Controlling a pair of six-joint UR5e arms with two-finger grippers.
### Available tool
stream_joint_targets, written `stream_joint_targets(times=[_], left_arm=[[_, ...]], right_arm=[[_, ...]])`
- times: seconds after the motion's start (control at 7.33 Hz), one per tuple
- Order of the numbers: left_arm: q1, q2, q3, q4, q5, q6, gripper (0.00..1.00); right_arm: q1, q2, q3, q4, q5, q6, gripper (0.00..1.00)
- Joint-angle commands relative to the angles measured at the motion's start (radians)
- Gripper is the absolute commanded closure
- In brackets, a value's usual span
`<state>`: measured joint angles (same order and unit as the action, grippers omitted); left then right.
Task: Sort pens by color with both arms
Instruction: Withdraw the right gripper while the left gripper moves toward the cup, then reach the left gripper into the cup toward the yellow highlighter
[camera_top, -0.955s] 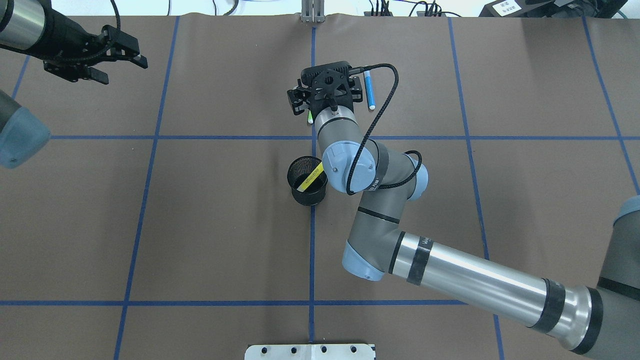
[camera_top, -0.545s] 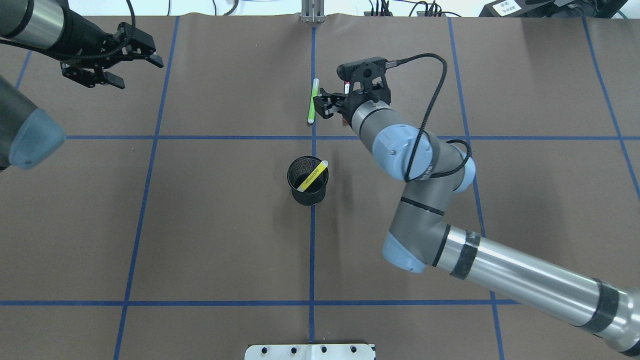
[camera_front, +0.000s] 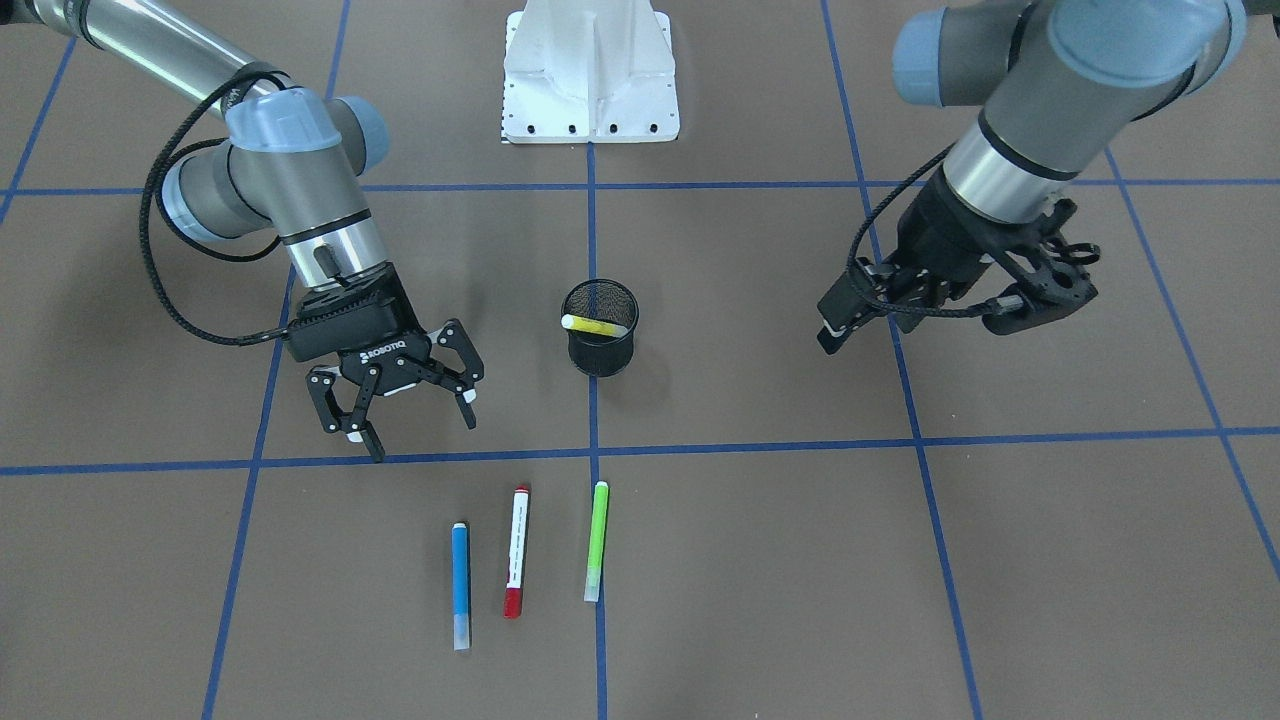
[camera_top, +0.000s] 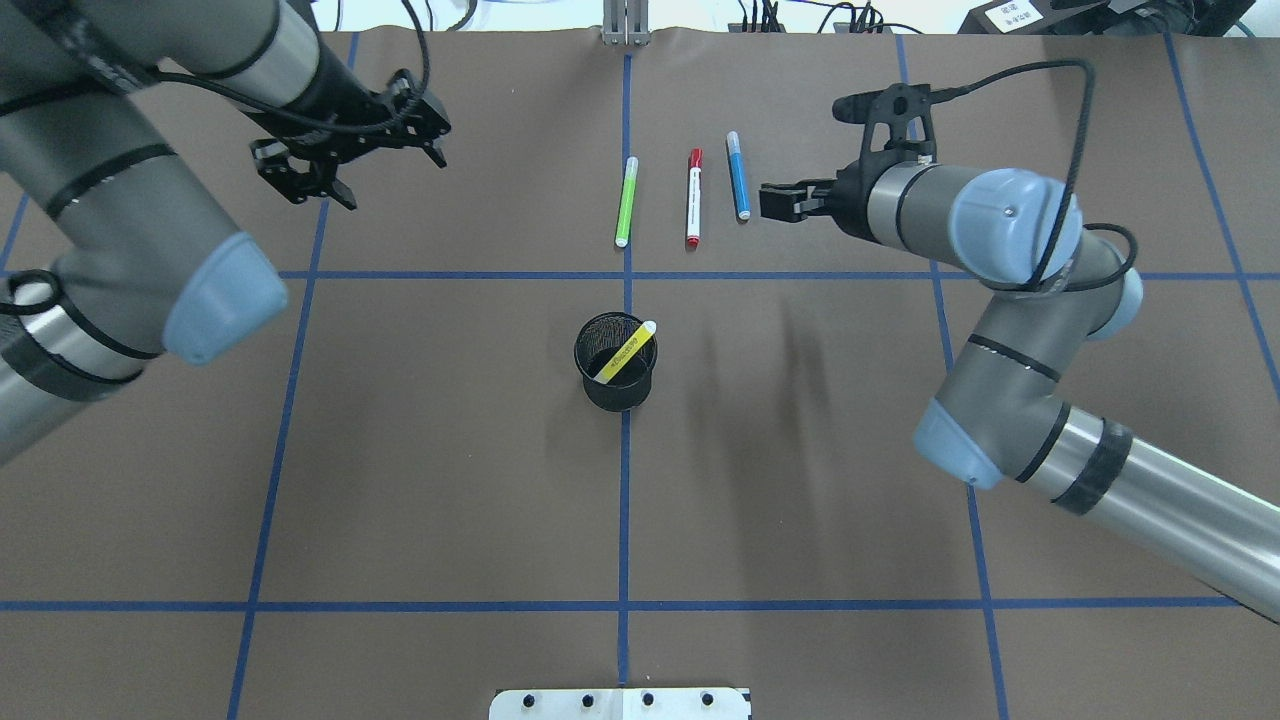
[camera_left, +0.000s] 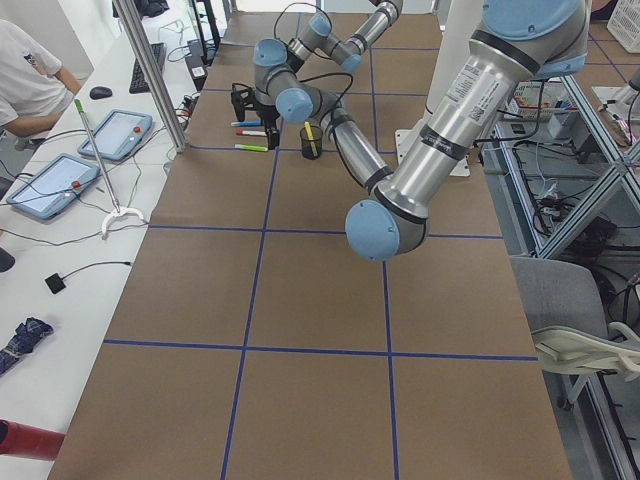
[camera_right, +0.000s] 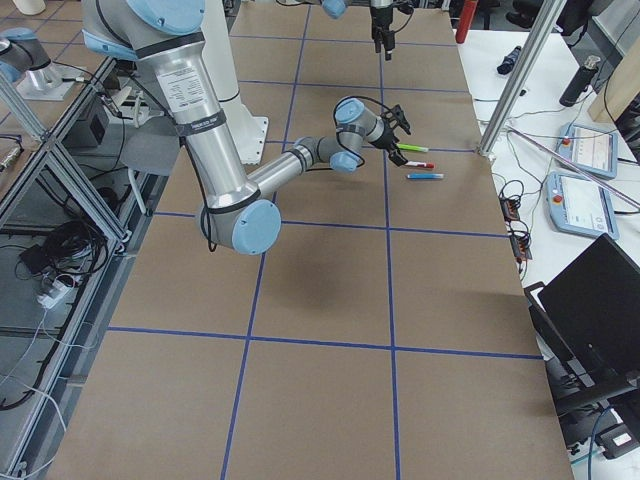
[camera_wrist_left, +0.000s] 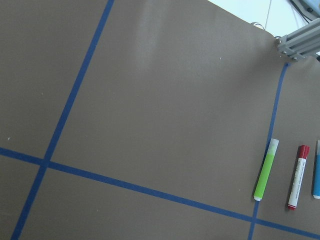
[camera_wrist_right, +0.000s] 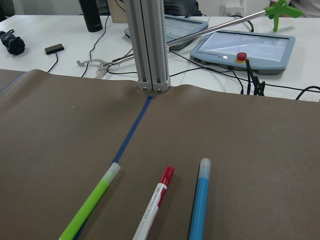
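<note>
Over the table (camera_top: 450, 450), ROBOTIQ-branded right gripper (camera_front: 422, 437) and left gripper (camera_top: 390, 170) gape empty

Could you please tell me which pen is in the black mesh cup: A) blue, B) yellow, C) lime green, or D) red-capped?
B: the yellow pen leans inside the mesh cup, its pale end over the rim.

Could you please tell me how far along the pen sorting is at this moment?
Done: the yellow pen leans in the black mesh cup. In hand: nothing; the right gripper and left gripper are both open and empty. Left: the green pen, red-capped white pen and blue pen lie side by side, apart, on the table, none yet picked up.
</note>
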<state>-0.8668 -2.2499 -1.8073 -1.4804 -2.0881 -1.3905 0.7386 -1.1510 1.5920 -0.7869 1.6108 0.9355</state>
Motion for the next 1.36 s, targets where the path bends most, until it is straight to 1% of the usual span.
stream_joint_targets(times=[0.0, 0.14, 0.27, 0.41, 0.55, 0.68, 0.82, 0.95, 1.23], left_arm=[[0.170, -0.140, 0.032, 0.150, 0.161, -0.135, 0.01], [0.216, -0.234, 0.148, 0.163, 0.219, -0.204, 0.01], [0.262, -0.370, 0.324, 0.201, 0.285, -0.235, 0.01], [0.288, -0.475, 0.486, 0.218, 0.319, -0.237, 0.01], [0.314, -0.528, 0.581, 0.219, 0.324, -0.237, 0.01], [0.330, -0.593, 0.705, 0.227, 0.333, -0.233, 0.01], [0.341, -0.605, 0.727, 0.232, 0.345, -0.229, 0.07], [0.345, -0.603, 0.727, 0.235, 0.345, -0.226, 0.15], [0.353, -0.605, 0.717, 0.297, 0.347, -0.223, 0.32]], right_arm=[[0.124, -0.074, 0.000, 0.000, 0.234, 0.006, 0.00], [0.161, -0.097, -0.003, 0.000, 0.292, -0.007, 0.00], [0.186, -0.117, -0.003, 0.000, 0.328, -0.011, 0.00], [0.221, -0.137, -0.003, 0.000, 0.378, -0.023, 0.00], [0.252, -0.145, -0.013, 0.000, 0.427, -0.024, 0.00], [0.252, -0.147, -0.015, 0.000, 0.432, -0.024, 0.00], [0.252, -0.147, -0.017, 0.000, 0.432, -0.024, 0.00], [0.251, -0.147, -0.018, 0.000, 0.428, -0.026, 0.00], [0.249, -0.145, -0.027, 0.005, 0.423, -0.030, 0.00]])
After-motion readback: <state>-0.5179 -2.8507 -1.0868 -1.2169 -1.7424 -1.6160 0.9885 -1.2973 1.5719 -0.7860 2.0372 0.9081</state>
